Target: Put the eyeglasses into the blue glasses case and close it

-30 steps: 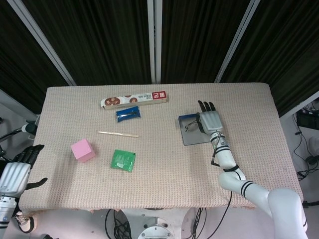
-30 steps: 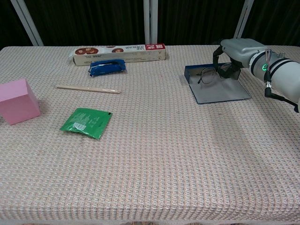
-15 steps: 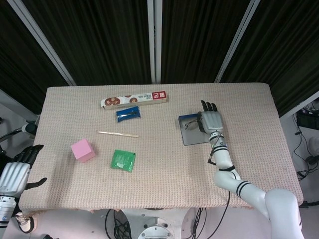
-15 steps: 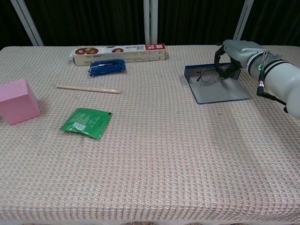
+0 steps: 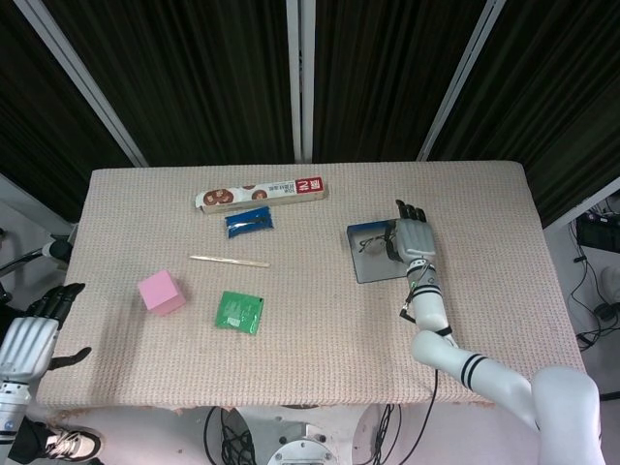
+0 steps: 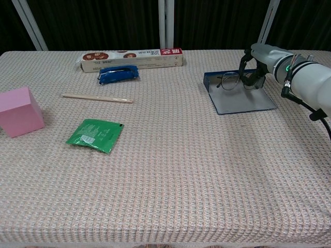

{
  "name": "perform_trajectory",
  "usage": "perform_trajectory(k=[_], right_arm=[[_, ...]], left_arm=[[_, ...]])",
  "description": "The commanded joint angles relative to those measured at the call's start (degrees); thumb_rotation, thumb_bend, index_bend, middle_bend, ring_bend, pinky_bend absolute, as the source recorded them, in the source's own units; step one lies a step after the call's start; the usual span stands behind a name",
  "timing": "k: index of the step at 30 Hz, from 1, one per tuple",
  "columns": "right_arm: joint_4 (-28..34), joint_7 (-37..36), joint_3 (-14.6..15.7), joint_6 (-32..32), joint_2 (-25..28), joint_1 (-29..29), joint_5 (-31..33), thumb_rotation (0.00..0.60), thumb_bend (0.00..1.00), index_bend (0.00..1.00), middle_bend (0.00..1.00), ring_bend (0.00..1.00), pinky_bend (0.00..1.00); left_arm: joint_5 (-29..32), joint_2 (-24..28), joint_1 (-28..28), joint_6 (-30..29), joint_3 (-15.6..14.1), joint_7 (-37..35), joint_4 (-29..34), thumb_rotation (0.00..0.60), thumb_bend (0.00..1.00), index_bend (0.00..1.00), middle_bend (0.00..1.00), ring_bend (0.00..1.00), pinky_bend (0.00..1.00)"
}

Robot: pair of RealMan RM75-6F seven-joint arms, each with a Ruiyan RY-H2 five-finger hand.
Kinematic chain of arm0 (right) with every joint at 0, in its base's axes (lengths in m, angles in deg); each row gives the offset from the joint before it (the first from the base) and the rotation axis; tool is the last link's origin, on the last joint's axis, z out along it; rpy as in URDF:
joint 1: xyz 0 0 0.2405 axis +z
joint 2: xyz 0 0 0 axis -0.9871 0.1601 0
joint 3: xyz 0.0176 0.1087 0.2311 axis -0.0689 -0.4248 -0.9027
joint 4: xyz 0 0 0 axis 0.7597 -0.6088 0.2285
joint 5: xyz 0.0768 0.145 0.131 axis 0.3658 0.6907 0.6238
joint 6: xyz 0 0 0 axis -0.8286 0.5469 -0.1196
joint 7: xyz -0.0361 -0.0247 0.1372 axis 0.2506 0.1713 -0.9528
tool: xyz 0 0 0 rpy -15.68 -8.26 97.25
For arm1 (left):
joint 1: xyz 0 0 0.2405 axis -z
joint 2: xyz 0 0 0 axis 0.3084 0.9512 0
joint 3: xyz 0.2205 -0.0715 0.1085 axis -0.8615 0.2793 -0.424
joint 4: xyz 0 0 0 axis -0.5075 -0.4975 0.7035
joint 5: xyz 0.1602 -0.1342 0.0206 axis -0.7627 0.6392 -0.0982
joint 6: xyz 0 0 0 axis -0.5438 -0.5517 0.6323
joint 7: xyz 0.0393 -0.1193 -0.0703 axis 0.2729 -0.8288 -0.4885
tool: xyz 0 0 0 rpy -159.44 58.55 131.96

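The left hand (image 5: 27, 344) hangs off the table's (image 5: 320, 358) 8 o'clock corner, fingers spread wide, holding nothing. On the cloth, a pink cube (image 5: 160, 292) sits at 9 o'clock, a green packet (image 5: 238, 311) just beside it toward 7. A wooden stick (image 5: 229, 260) lies above them; a blue packet (image 5: 249, 221) and a long snack box (image 5: 261, 194) sit toward 11. At 2 o'clock the blue glasses case (image 6: 237, 94) lies open and flat, with the eyeglasses (image 6: 231, 80) at its far end. The right hand (image 5: 413, 235) curls over them, fingers (image 6: 244, 66) on the frame, gripping it.
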Motion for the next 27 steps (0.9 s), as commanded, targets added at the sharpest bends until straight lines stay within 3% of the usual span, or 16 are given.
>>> perform_trajectory(k=[1, 8, 20, 23, 25, 27], right_arm=[[1.5, 2.5, 0.3, 1.7, 0.5, 0.2, 2.3, 0.6, 0.48, 0.74, 0.0, 0.0, 0.0], [-0.1, 4.9, 0.7, 2.5, -0.8, 1.4, 6.0, 0.6, 0.48, 0.74, 0.0, 0.0, 0.0], [-6.5, 1.5, 0.5, 1.8, -4.4, 3.3, 4.2, 0.6, 0.48, 0.69, 0.0, 0.0, 0.0], [-8.4, 0.4, 1.1, 1.0, -5.2, 3.6, 2.8, 0.6, 0.48, 0.51, 0.0, 0.0, 0.0], [-9.2, -0.7, 1.5, 0.3, -5.5, 3.7, 1.5, 0.6, 0.47, 0.23, 0.0, 0.0, 0.0], [-9.8, -3.1, 2.1, -0.5, -5.7, 3.6, -0.9, 0.6, 0.46, 0.07, 0.0, 0.0, 0.0]], left_arm=[[-0.1, -0.1, 0.0, 0.0, 0.0, -0.1, -0.1, 0.597, 0.1, 0.09, 0.1, 0.11, 0.25], [0.1, 0.0, -0.2, 0.0, -0.1, -0.5, -0.5, 0.598, 0.1, 0.09, 0.1, 0.11, 0.25], [0.6, -0.1, 0.0, 0.8, 0.0, -1.2, -1.2, 0.596, 0.1, 0.09, 0.1, 0.11, 0.25], [0.8, 0.0, 0.0, 1.0, 0.0, -1.3, -1.3, 0.597, 0.1, 0.09, 0.1, 0.11, 0.25], [0.9, 0.1, 0.0, 1.0, 0.1, -1.3, -1.3, 0.595, 0.1, 0.09, 0.1, 0.11, 0.25], [1.0, 0.1, 0.0, 1.1, 0.1, -1.4, -1.4, 0.595, 0.1, 0.09, 0.1, 0.11, 0.25]])
